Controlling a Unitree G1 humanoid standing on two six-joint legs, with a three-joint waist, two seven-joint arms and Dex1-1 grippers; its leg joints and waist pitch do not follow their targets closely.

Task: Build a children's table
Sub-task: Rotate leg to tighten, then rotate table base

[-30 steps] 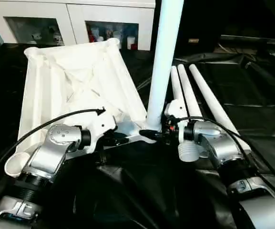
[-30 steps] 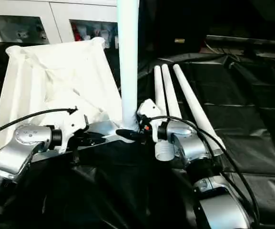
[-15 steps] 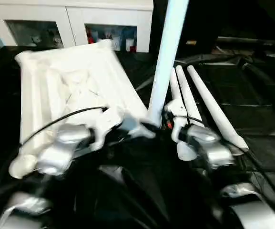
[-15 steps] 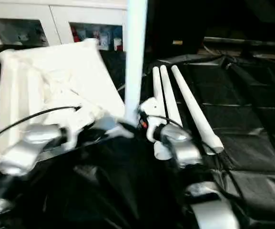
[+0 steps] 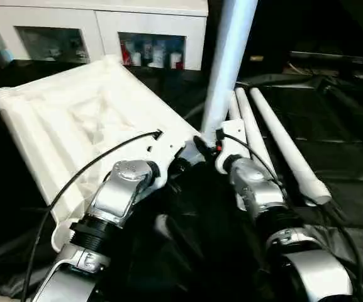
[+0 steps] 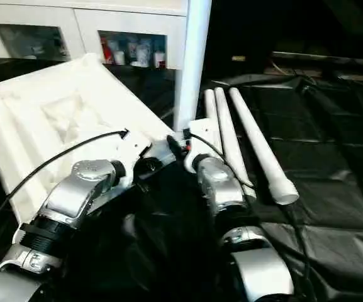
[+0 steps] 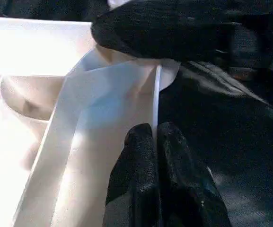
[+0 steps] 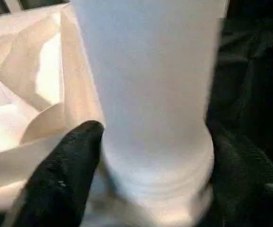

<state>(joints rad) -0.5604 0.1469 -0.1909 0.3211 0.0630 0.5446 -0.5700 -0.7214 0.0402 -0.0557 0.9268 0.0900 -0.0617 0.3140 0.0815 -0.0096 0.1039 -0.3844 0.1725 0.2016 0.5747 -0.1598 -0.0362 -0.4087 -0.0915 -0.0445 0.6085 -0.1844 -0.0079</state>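
The left gripper [image 7: 155, 142] has its jaws pinched tight on the rim of the upturned children's table [image 5: 74, 119], which lies on black sheeting. The right gripper [image 8: 150, 156] spans the base of the upright leg [image 5: 230, 63] in the near corner socket. Twist it home squarely (three spare legs [image 5: 275, 138] wait just beside), keeping the rim pinned.

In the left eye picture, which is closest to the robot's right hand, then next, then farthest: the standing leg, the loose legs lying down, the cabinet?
1. Standing leg, right at the right hand.
2. Loose legs, lying just beyond, to its right.
3. Cabinet, at the back.
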